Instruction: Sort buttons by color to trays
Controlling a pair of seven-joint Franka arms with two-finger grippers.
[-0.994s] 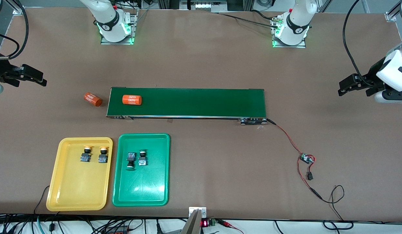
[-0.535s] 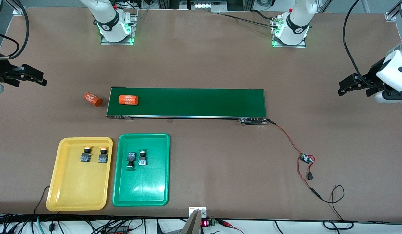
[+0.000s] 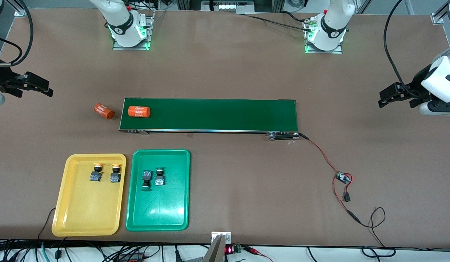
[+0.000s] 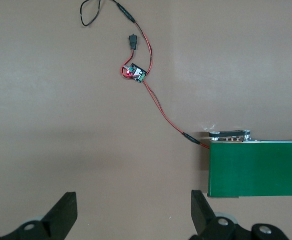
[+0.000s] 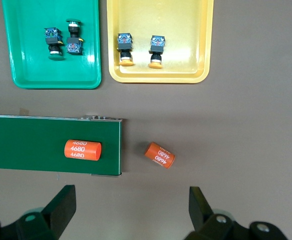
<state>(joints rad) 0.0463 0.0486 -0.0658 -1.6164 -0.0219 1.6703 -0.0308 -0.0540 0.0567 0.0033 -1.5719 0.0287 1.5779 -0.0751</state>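
Buttons [image 3: 96, 172] lying sorted in trays [image 3: 65, 203].
Light, rigid; take the blocky body. Left gripper [image 4: 134, 212] and right gripper [image 5: 132, 207] are waiting, fingers apart.

orange cylinder [image 3: 139, 111] on the conveyor belt [image 3: 217, 114], carried along toward the right arm's end, nearer the belt's edge

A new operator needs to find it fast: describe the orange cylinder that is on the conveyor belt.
Find the long dark-green conveyor belt across the middle of the table. Near the belt's end toward the right arm lies an orange cylinder on its side, with white print. Its twin, the other orange cylinder, lies off the belt on the bare brown table; the wanted one rests on the green surface.
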